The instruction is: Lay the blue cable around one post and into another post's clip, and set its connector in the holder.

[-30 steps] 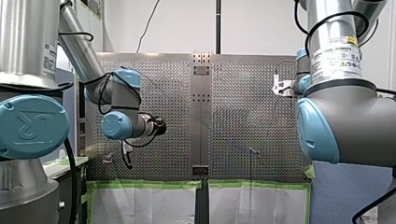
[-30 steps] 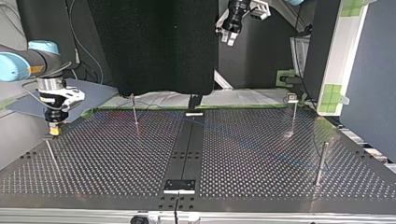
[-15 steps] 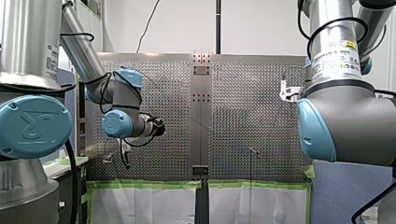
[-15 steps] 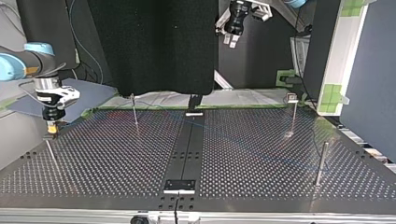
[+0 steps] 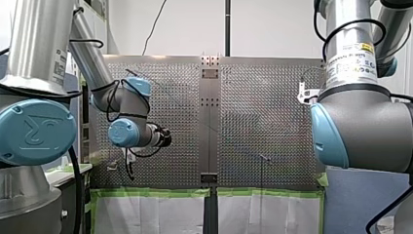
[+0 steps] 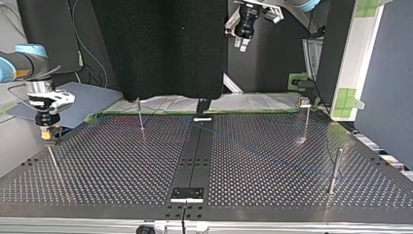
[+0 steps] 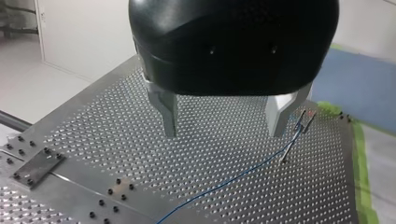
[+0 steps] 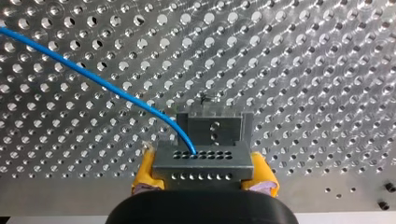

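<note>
In the right wrist view my right gripper (image 8: 201, 181) has its yellow pads shut on a grey metal connector (image 8: 201, 161). The blue cable (image 8: 93, 77) leaves the connector's face and runs off across the plate. A grey holder block (image 8: 215, 125) sits just ahead of the connector. In the top view my right gripper (image 6: 47, 134) hangs at the left, over a thin leaning post (image 6: 54, 165). My left gripper (image 7: 223, 133) stands open and empty high above the plate, also seen as my left gripper (image 6: 241, 43). Below it the cable (image 7: 224, 181) runs to a clip post (image 7: 292, 145).
More posts stand on the perforated table: a thin post (image 6: 140, 117) at the back left, a clip-topped post (image 6: 306, 122) at the back right, and a thicker post (image 6: 335, 168) at the right. A dark centre strip (image 6: 195, 156) with bolted plates runs down the middle.
My right gripper has shifted toward the top view's left with the connector still in it. My left gripper has moved only slightly.
</note>
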Robot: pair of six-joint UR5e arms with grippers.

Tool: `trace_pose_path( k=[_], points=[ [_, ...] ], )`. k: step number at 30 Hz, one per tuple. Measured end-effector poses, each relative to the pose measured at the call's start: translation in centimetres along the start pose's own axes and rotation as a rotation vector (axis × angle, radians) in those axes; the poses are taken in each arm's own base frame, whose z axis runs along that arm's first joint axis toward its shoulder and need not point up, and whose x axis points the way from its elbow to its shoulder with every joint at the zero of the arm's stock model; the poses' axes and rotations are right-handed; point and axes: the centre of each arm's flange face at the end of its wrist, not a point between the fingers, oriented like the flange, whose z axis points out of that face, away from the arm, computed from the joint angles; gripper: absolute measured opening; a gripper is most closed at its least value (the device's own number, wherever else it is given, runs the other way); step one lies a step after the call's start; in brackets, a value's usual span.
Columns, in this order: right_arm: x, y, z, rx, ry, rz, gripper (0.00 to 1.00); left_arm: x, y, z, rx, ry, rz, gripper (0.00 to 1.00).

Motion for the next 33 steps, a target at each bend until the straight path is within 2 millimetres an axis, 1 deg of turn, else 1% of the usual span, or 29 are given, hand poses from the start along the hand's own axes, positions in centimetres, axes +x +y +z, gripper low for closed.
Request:
trace_pose_path(
  k=[7, 10, 15, 21, 33],
  points=[
    [0.5, 0.4, 0.2, 0.027, 0.004, 0.005, 0.0, -1.3, -0.5, -0.1, 0.007, -0.043, 0.041, 0.93],
    [0.7, 0.2, 0.3, 0.045, 0.009, 0.006, 0.0, -1.5, -0.6, -0.1, 0.01, -0.048, 0.053, 0.93],
    [0.9, 0.1, 0.5, 0.082, 0.026, 0.025, 0.0, -1.6, -0.6, -0.2, 0.01, -0.048, 0.058, 0.93],
    [1.3, 0.4, 0.6, 0.091, 0.027, 0.04, 0.0, -1.5, -0.6, -0.2, 0.009, -0.046, 0.057, 0.93],
    [1.0, 1.1, 0.5, 0.081, 0.0, 0.061, 0.0, -1.4, -0.5, -0.2, 0.006, -0.038, 0.06, 0.93]
  ],
)
